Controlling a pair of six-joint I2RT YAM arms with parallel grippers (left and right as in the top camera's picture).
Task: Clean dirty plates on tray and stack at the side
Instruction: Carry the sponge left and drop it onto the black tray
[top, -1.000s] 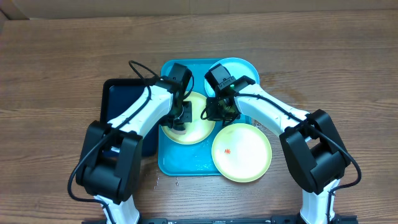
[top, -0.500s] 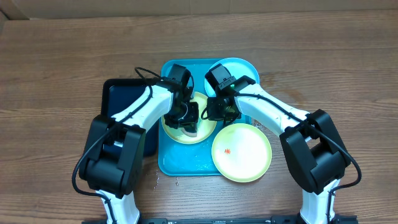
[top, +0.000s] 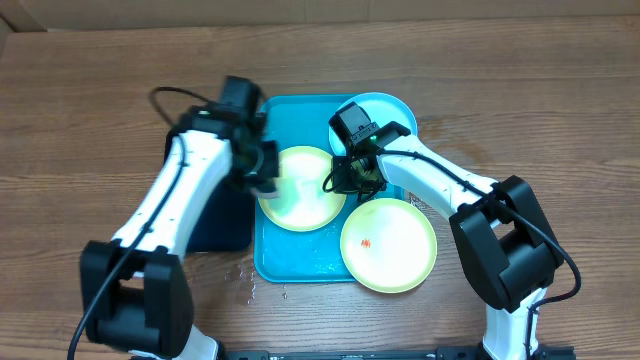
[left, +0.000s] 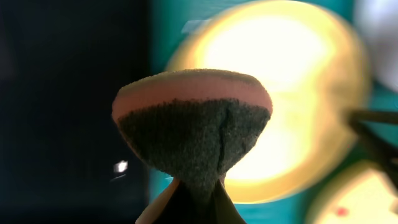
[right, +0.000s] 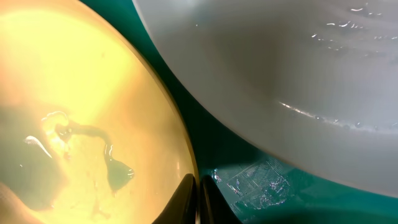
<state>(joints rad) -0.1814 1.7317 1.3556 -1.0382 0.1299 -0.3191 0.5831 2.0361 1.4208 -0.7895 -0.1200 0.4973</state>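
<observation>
A pale yellow-green plate (top: 303, 190) lies in the middle of the turquoise tray (top: 292, 258), its face wet and glossy. In the right wrist view a puddle of water sits on it. The right gripper (top: 352, 181) is at this plate's right rim, its jaws closed tight and pinching the edge. A light blue plate (top: 388, 108) fills the tray's far right corner, close to the first plate's rim but apart from it. A second yellow-green plate (top: 390, 246) lies at the tray's near right, overhanging the rim onto the wooden table (top: 520, 90), with a small red speck (top: 366, 242) on it. The left gripper (top: 260, 166), blurred overhead, hangs over the tray's left edge, just beside the wet plate. Its fingers (left: 186, 208) are clamped on a sponge (left: 193, 121), pink layer above and dark green scouring layer below. A black tray (top: 212, 228) lies just left of the turquoise one, and water drops (top: 245, 285) dot the table by its near corner.
</observation>
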